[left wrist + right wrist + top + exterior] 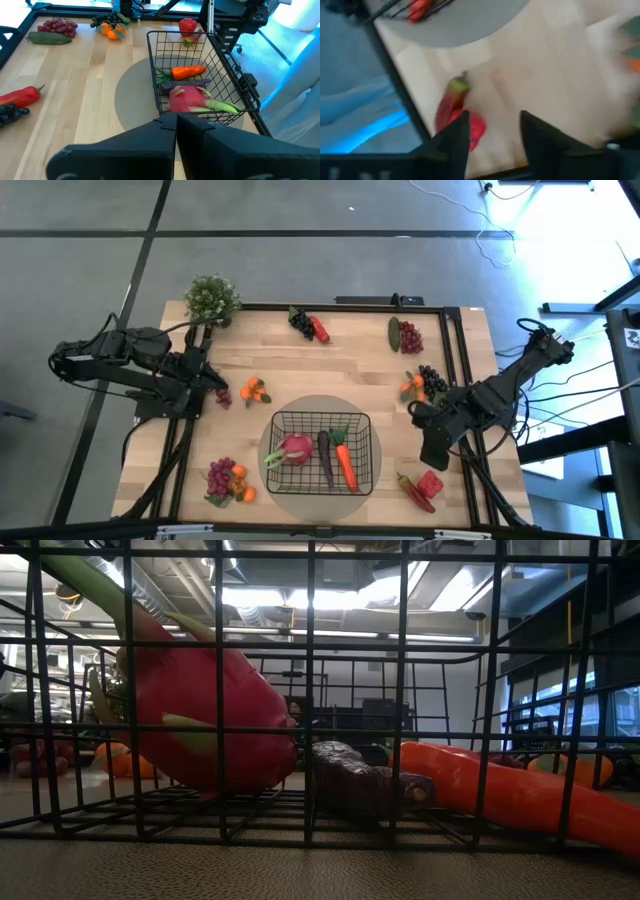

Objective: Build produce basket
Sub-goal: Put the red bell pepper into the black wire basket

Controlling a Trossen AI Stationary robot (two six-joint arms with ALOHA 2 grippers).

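The black wire basket (320, 417) stands on a round grey mat at the table's near middle. A pink dragon fruit (296, 448), a dark eggplant (325, 455) and a carrot (345, 465) lie on its bottom; they also show in the low view as dragon fruit (200, 710), eggplant (360, 780) and carrot (500, 790). My left gripper (176, 125) is shut and empty at the table's left, beside a small purple grape bunch (222, 395). My right gripper (492, 130) is open above the table at the right, just short of the red peppers (457, 115), which lie by the near right corner (425, 485).
A potted plant (210, 298) stands at the far left corner. Black grapes with a red pepper (308, 325), a cucumber with red grapes (403, 335), black grapes with oranges (425, 383), oranges (255, 390) and grapes with oranges (228, 480) lie around the basket. A black rail frames the table.
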